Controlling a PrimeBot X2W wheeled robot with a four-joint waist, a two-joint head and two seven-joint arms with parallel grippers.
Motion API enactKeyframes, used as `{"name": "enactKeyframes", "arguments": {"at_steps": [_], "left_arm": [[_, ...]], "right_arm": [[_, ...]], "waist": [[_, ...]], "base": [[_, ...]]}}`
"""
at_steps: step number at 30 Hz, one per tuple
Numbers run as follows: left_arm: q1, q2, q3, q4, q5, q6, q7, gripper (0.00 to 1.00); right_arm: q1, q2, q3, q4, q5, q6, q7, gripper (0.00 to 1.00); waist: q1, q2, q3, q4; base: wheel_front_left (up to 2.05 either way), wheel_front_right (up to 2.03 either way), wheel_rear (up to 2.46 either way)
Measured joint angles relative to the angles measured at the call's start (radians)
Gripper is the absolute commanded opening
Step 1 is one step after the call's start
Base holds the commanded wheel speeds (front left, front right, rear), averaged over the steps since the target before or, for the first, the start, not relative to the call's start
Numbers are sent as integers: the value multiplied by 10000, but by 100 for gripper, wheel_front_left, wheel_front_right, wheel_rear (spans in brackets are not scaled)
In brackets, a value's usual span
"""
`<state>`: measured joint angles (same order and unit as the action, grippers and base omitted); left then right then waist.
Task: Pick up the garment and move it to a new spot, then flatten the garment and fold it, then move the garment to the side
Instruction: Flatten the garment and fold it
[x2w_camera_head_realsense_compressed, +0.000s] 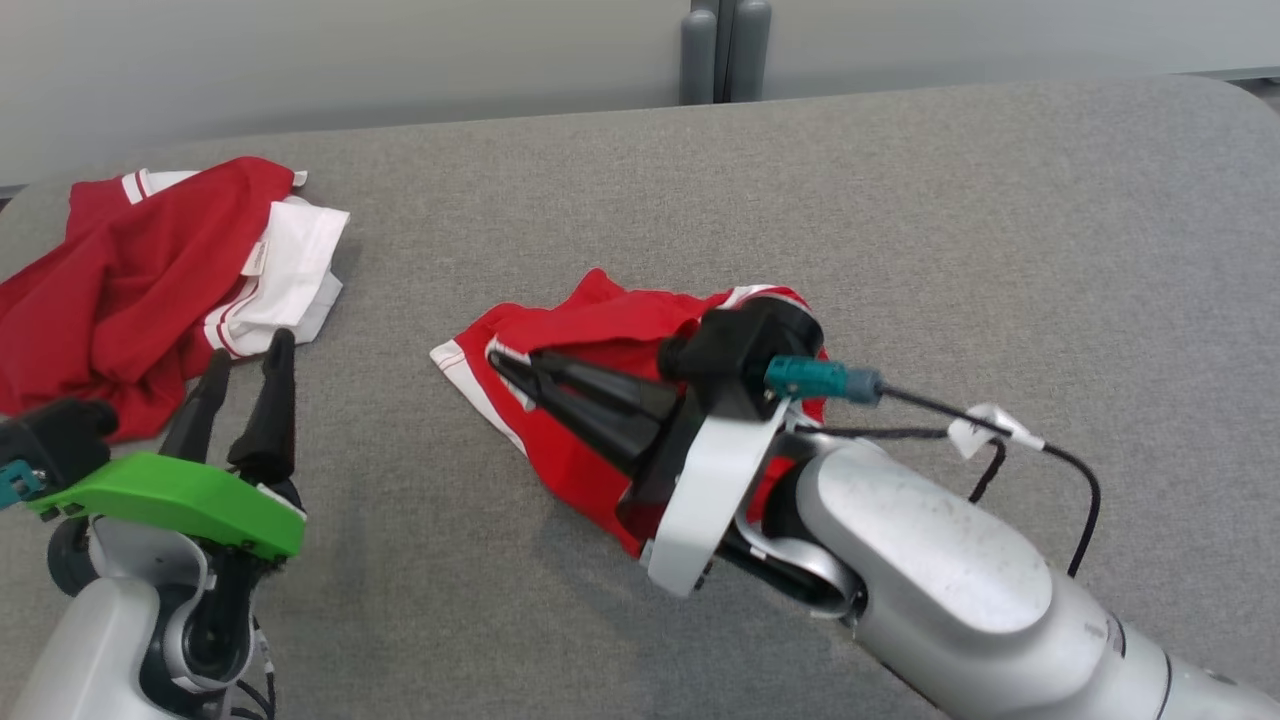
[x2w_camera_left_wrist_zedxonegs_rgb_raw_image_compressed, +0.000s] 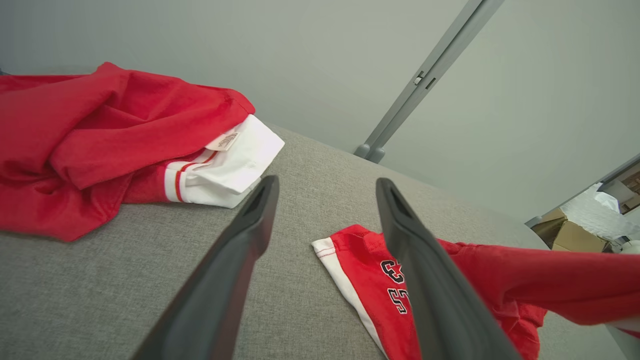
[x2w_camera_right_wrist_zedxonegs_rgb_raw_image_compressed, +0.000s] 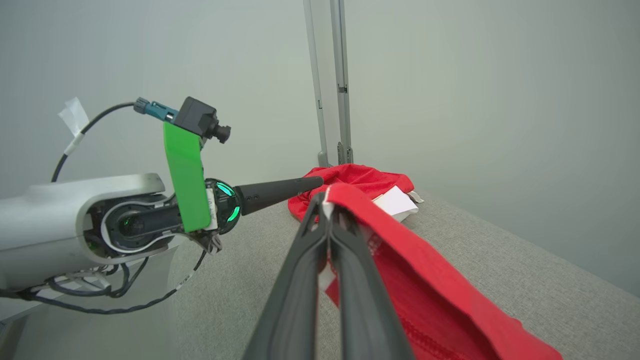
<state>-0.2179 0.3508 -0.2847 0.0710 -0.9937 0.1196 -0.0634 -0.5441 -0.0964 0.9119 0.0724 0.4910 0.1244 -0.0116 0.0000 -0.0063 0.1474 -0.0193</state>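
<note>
Closed tight, the right fingers (x2w_camera_head_realsense_compressed: 590, 395) pinch the red garment (x2w_camera_head_realsense_compressed: 600, 312) by its white-trimmed edge mid-table (x2w_camera_head_realsense_compressed: 900, 250); the left fingers (x2w_camera_head_realsense_compressed: 272, 410) stand wide apart, near left, close to another red shirt (x2w_camera_head_realsense_compressed: 120, 280).

**Shorts half covered, shirt cut off**

In the head view the right hand (x2w_camera_head_realsense_compressed: 497, 362) and its forearm (x2w_camera_head_realsense_compressed: 930, 560) lie across the shorts (x2w_camera_head_realsense_compressed: 590, 320), hiding their middle and lower right part. The shirt (x2w_camera_head_realsense_compressed: 120, 280) runs off the left edge, and the print on its label (x2w_camera_head_realsense_compressed: 256, 258) is too small to read. In the left wrist view a finger (x2w_camera_left_wrist_zedxonegs_rgb_raw_image_compressed: 425, 280) of the left hand (x2w_camera_left_wrist_zedxonegs_rgb_raw_image_compressed: 327, 182) covers part of the black print (x2w_camera_left_wrist_zedxonegs_rgb_raw_image_compressed: 392, 272) on the shorts, so it cannot be read whole. The shorts run off the right edge there. A box (x2w_camera_left_wrist_zedxonegs_rgb_raw_image_compressed: 570, 235) at that edge is blurred and partly cut off. In the right wrist view the shorts run off the bottom edge.
</note>
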Motion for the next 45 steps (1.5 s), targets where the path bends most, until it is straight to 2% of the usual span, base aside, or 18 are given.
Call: {"name": "enactKeyframes", "arguments": {"at_steps": [5, 14, 23, 29, 31, 34, 37, 42, 45], "left_arm": [[108, -424, -474, -201, 40, 0, 8, 100], [295, -897, -1041, -443, 115, 38, 96, 100], [343, -1229, -1104, -562, 115, 40, 81, 100], [343, -1367, -1043, -575, 113, 40, -2, 100], [343, -1344, -1005, -573, 115, 40, -2, 100], [343, -1174, -999, -562, 157, 42, 46, 100], [343, -1068, -1060, -577, 211, 44, 219, 100], [340, -1227, -1701, -713, 211, 48, 606, 100], [343, -1421, -2197, -802, 209, -27, 880, 100]], "right_arm": [[-770, 10, -1172, -848, 1350, 0, 1147, 0], [-2165, 40, -2732, -1668, 2702, -67, 3229, 0], [-3719, 52, -3960, -1808, 3540, -1348, 5068, 0], [-3953, 163, -4468, -1860, 4403, -2362, 5956, 0], [-3952, 198, -4596, -1839, 4533, -2489, 6144, 0], [-3931, 186, -4813, -1561, 4477, -2506, 6387, 0], [-3621, -192, -5064, -1068, 4209, -2510, 6613, 0], [-2010, -1739, -5632, 75, 3442, -2577, 6788, 0], [-1093, -2435, -5843, 449, 3066, -2577, 6926, 0]], "waist": [[0, 0, -337, -20], [0, 0, -718, 228], [-1, 0, -903, 481], [0, 0, -1009, 572], [0, 0, -1005, 567], [0, 0, -979, 542], [-1, 0, -898, 500], [-1, 0, -746, 435], [-1, 0, -633, 403]], "base": [[0, 0, 0], [0, 0, 0], [0, 0, 0], [0, 0, 0], [0, 0, 0], [0, 0, 0], [0, 0, 0], [0, 0, 0], [0, 0, 0]]}}
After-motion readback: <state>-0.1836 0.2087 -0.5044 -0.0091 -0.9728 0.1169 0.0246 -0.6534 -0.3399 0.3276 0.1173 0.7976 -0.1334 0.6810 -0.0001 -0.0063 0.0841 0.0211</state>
